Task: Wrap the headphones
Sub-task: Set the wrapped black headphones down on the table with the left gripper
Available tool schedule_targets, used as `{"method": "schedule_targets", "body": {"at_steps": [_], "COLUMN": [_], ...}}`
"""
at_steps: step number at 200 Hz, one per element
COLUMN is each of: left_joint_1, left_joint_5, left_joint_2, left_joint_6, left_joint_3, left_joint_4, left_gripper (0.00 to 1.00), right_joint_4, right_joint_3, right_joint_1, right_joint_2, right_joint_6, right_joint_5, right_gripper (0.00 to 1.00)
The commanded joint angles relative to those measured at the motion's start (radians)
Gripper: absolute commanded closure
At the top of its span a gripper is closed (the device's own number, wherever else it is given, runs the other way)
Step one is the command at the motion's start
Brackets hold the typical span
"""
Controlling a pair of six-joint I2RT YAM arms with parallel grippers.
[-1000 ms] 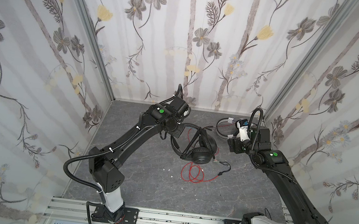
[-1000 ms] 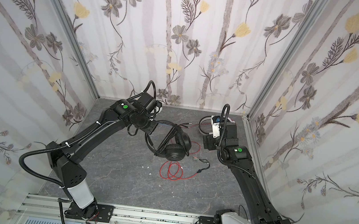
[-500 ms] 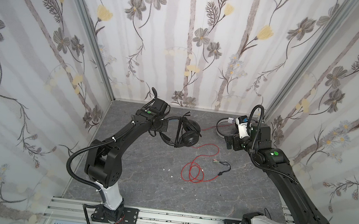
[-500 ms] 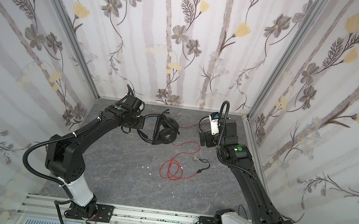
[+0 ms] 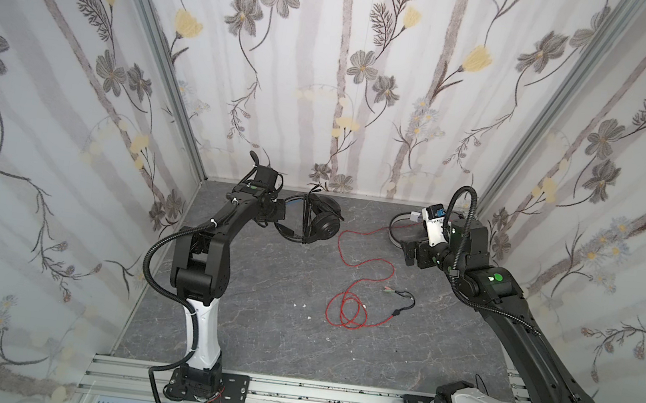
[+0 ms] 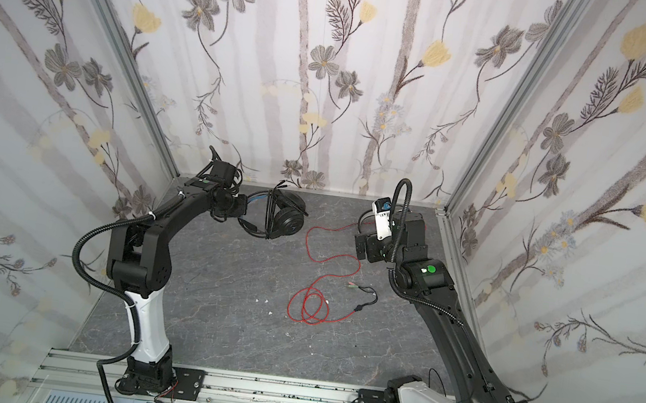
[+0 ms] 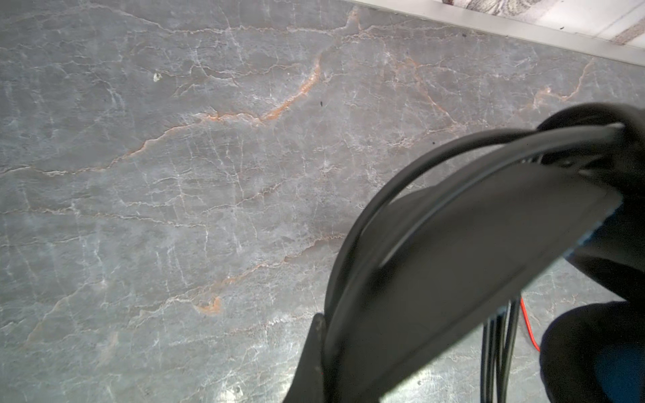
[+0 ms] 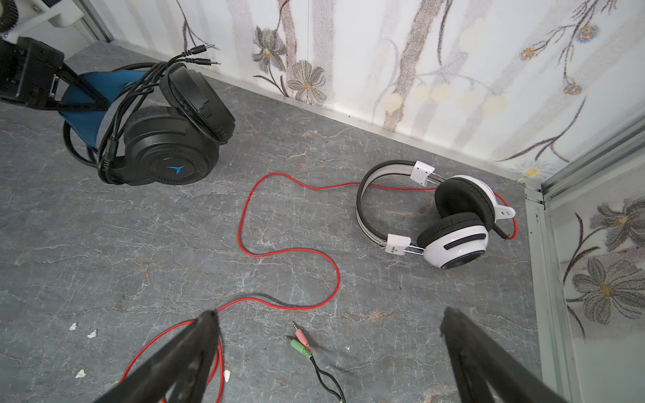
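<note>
The black headphones [image 5: 322,223] [image 6: 290,218] [image 8: 174,139] hang low at the back left, their black cable looped round the blue-lined headband [image 7: 453,261]. My left gripper [image 5: 278,211] [image 6: 243,207] [image 7: 324,349] is shut on that headband. The white headphones [image 8: 453,216] lie on their side in the back right corner, mostly hidden behind my right arm in both top views. Their red cable [image 5: 363,266] [image 8: 289,251] snakes forward to a loose coil [image 5: 345,310]. My right gripper [image 5: 409,253] [image 6: 359,249] [image 8: 330,315] hovers open and empty above the cable, between the two pairs.
The red cable's black end with pink and green plugs [image 5: 388,290] [image 8: 300,340] lies mid-table. Small white scraps [image 5: 300,305] dot the grey marble-patterned table [image 5: 255,328]. Floral walls close in at the back and both sides. An aluminium rail [image 5: 289,391] runs along the front.
My left arm has carried the black headphones from the middle to the back left, off the red cable. My right gripper has opened fully and drawn back slightly.
</note>
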Motion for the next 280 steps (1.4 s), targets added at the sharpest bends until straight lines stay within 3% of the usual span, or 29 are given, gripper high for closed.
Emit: {"method": "schedule_targets", "body": {"at_steps": [1, 175, 203, 232, 265, 280], "left_joint_1": [0.013, 0.009, 0.009, 0.009, 0.009, 0.009], "left_joint_5": [0.074, 0.021, 0.018, 0.013, -0.001, 0.001], "left_joint_2": [0.037, 0.17, 0.173, 0.177, 0.168, 0.157], "left_joint_6": [0.025, 0.007, 0.007, 0.002, 0.001, -0.005], "left_joint_3": [0.043, 0.016, -0.002, -0.007, -0.012, -0.022], "left_joint_4": [0.029, 0.048, 0.058, 0.066, 0.063, 0.066], "left_gripper": [1.0, 0.97, 0.88, 0.67, 0.57, 0.47], "right_joint_4": [0.038, 0.042, 0.042, 0.044, 0.045, 0.047], "right_joint_3": [0.017, 0.073, 0.073, 0.074, 0.074, 0.074], "right_joint_1": [0.004, 0.014, 0.014, 0.014, 0.014, 0.014], "right_joint_2": [0.014, 0.091, 0.087, 0.089, 0.084, 0.081], "right_joint_6": [0.004, 0.005, 0.002, 0.002, -0.002, -0.005], "right_joint_5": [0.026, 0.03, 0.037, 0.033, 0.035, 0.036], "right_gripper": [0.0, 0.0, 0.0, 0.0, 0.0, 0.0]}}
